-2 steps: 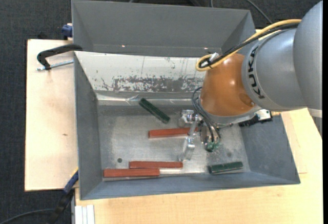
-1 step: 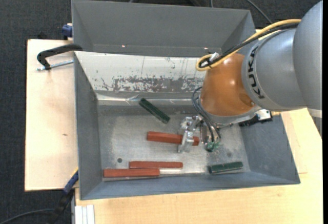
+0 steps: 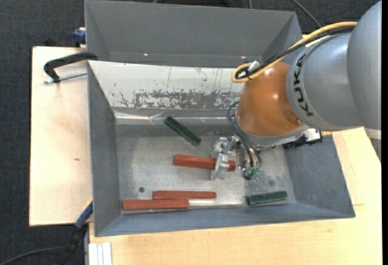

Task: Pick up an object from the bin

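Observation:
My gripper is low in the middle of the bin, right on the right end of a red-brown flat bar that lies on the floor pointing left. That end of the bar is partly hidden by the gripper's metal. A dark green bar lies slanted just up and to the left, near the back wall. A second dark green bar rests by the front wall, down and to the right of the gripper.
Two more red-brown bars lie side by side along the front wall at the left. The arm's orange cover and cables hang over the bin's right half.

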Robot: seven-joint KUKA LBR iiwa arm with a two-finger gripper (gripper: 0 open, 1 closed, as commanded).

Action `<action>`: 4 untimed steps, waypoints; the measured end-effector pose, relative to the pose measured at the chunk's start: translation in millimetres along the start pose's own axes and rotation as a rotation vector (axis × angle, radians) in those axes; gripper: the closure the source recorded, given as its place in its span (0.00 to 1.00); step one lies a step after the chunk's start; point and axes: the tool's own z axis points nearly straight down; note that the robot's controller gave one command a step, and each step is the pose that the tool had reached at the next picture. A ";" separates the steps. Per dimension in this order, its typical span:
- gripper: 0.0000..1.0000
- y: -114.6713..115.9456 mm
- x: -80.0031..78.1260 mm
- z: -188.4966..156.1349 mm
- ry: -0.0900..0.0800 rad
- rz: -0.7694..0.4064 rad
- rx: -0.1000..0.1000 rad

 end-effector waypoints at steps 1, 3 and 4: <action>1.00 1.0 -1.6 -20.4 -0.003 0.000 -0.001; 1.00 3.1 -5.2 -65.9 -0.004 -0.001 -0.001; 1.00 4.3 -7.8 -123.4 -0.008 -0.001 -0.001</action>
